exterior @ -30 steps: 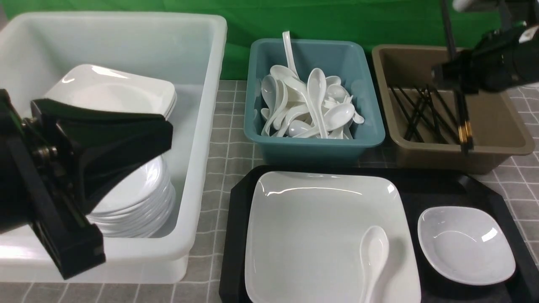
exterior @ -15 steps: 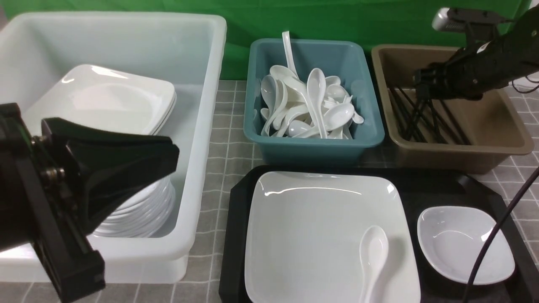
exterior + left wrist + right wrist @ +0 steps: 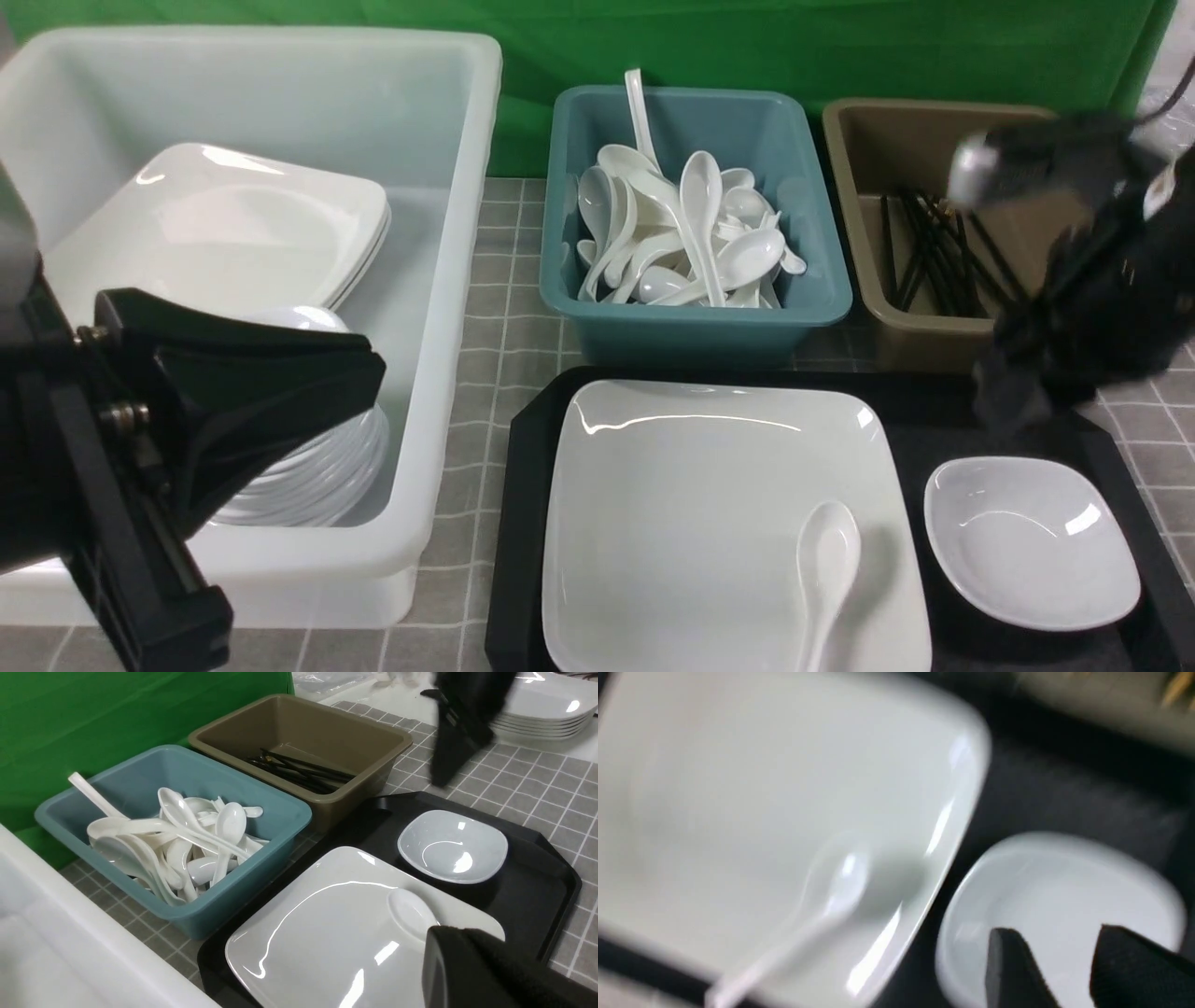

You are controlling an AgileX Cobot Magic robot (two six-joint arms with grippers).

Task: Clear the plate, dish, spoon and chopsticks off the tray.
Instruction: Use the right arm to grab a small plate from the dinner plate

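Left gripper (image 3: 369,359) near left, in front of the white bin (image 3: 448,373) – jaws pressed together, nothing in them. On the tray (image 3: 523,523), the spoon (image 3: 826,569) lies on the near right part of the plate (image 3: 691,485), bowl end pointing far. Dish (image 3: 1027,541) sits just right of the plate, not touching it. Right gripper (image 3: 1052,933) hangs over the dish's far side, blurred – jaws apart, empty. Chopsticks (image 3: 934,252) lie in the brown tub (image 3: 924,341), far right, off the tray.

Risks:
- The dish rim is glossy and shallow, so fingers could skid off it or shove the dish into the plate.
- If the plate is lifted first, the loose spoon likely slides off.
- The spoon handle is slick and could squirt out of a pinch.
- The teal tub (image 3: 691,327) is heaped, so a dropped spoon may bounce out.
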